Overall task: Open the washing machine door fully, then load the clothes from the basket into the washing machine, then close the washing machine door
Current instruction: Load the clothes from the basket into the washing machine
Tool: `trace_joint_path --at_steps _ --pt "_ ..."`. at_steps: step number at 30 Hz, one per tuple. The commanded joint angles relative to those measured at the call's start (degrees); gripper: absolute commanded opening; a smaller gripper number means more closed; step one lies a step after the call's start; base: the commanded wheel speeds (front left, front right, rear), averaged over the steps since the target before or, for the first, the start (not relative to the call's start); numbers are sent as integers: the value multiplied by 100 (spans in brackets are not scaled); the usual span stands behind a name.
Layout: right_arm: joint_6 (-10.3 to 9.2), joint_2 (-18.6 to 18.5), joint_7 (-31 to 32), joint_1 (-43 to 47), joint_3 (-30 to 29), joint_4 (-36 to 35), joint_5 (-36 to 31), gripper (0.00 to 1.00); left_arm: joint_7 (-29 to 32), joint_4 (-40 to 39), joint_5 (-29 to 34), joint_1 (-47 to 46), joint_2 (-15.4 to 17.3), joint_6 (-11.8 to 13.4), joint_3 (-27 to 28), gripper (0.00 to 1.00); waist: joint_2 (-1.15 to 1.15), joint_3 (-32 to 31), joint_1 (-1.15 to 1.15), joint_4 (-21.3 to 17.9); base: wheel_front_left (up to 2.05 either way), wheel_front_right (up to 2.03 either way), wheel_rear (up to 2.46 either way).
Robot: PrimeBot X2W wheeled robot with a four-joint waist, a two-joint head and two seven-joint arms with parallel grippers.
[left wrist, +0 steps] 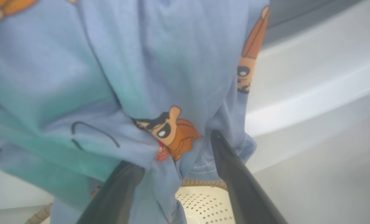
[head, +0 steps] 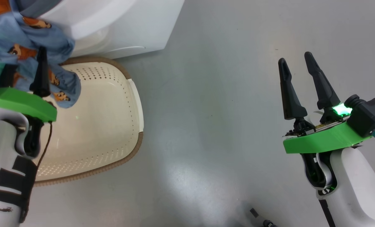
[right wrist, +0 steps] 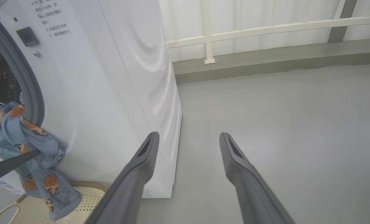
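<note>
Blue printed clothes (head: 26,47) at upper left, hanging from the washing machine (right wrist: 110,77) mouth above the cream basket (head: 136,94), left hand (left wrist: 174,149) spread wide around the cloth, right hand (head: 295,58) wide over grey floor (head: 222,110) at right

The left pincer (head: 20,63) sits at the upper left, fingers spread among the blue printed clothes (head: 32,34), which hang over the cream basket (head: 138,145); the white washing machine (head: 137,28) stands just behind; the right pincer (head: 296,58) hovers wide apart and empty above grey floor (head: 222,110).
</note>
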Motion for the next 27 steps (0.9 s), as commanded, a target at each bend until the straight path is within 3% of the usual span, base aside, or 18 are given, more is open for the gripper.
trace_joint_path --at_steps 1,11,12,13,15,17,22,27 --pt "25 -9 -45 32 101 -124 -7 100 -35 -180 -64 -47 305 4 72 100 0 5 0 -5 0 0 0" --pt "25 27 -45 -24 173 -137 22 100 -35 -359 -376 -176 571 3 -49 100 0 9 0 -139 0 0 0" --pt "25 30 -45 -17 173 -139 23 100 -35 -352 -381 -196 583 3 -25 79 0 5 0 -154 0 0 0" --pt "25 35 -45 4 170 -140 18 100 -35 -344 -400 -214 589 3 12 44 0 -8 0 -179 0 0 0" --pt "25 38 -45 19 158 -138 18 100 -35 -349 -418 -227 590 3 91 24 0 -17 0 -189 0 0 0" --pt "25 44 -45 27 135 -128 14 100 -35 -351 -414 -217 569 3 141 13 0 -31 0 -186 0 0 0" --pt "25 71 -45 33 77 -128 9 100 -35 -401 -303 -119 502 3 346 1 0 -67 0 -119 0 0 0" --pt "25 103 -45 44 43 -142 -1 100 -35 -786 -20 113 353 3 910 0 0 -125 0 -1 0 0 0"
